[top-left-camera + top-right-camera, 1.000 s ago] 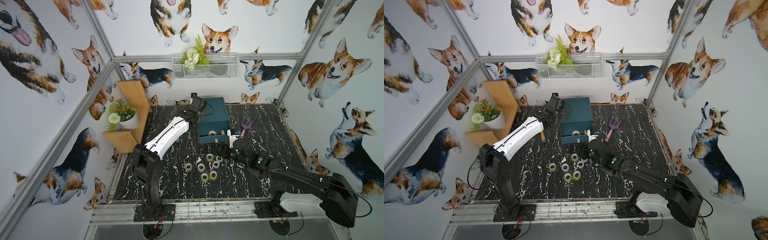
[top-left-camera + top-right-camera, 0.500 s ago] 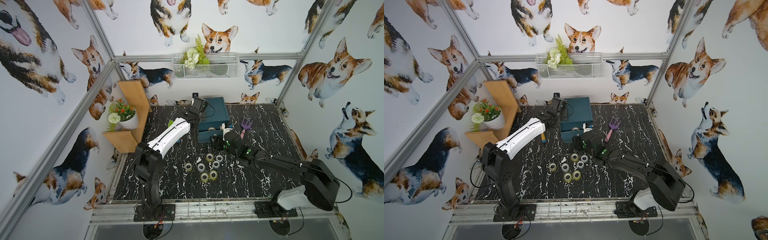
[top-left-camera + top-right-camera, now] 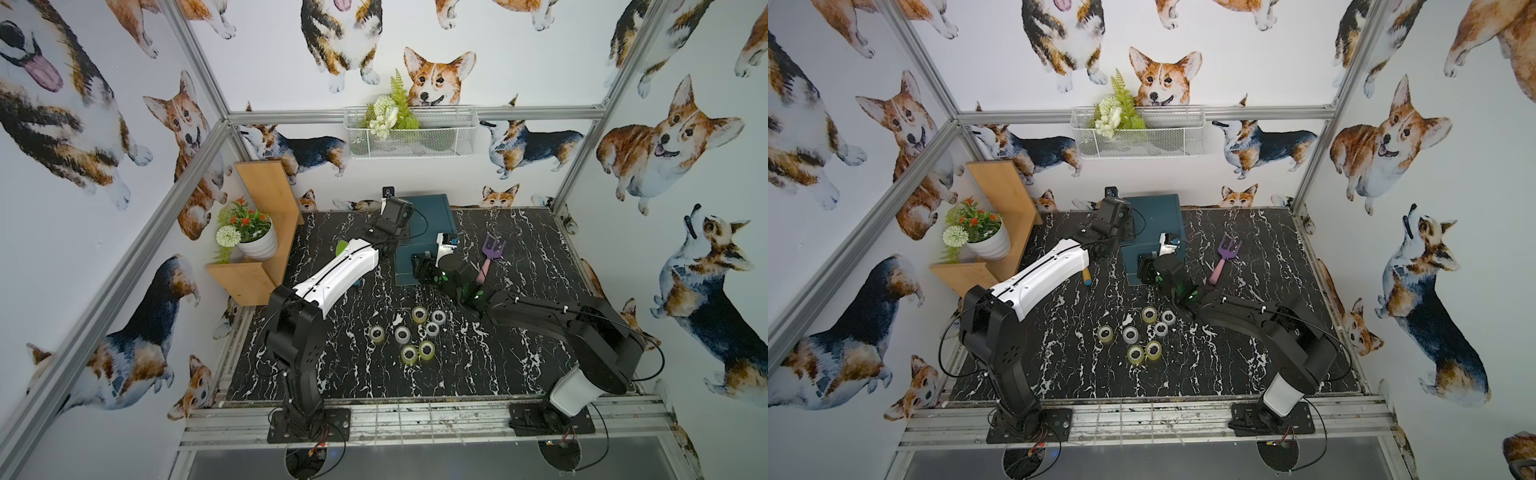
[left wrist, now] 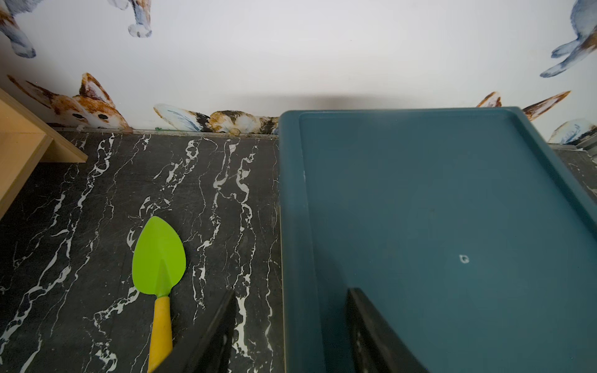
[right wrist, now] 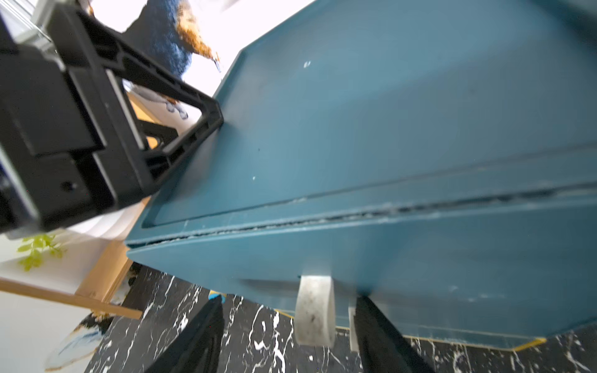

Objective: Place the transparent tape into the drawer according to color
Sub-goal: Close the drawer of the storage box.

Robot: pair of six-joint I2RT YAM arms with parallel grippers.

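Left gripper (image 4: 290, 292): jaws half apart astride left rim of chest (image 4: 436, 210), clamping nothing. Drawer (image 5: 420, 258), pulled out second ago, now pushed flush. Right gripper (image 5: 289, 303): jaws apart around white handle (image 5: 314, 310), not closed. Seven tape rolls (image 3: 402, 333) wait on table (image 3: 478, 374); next pick likely.
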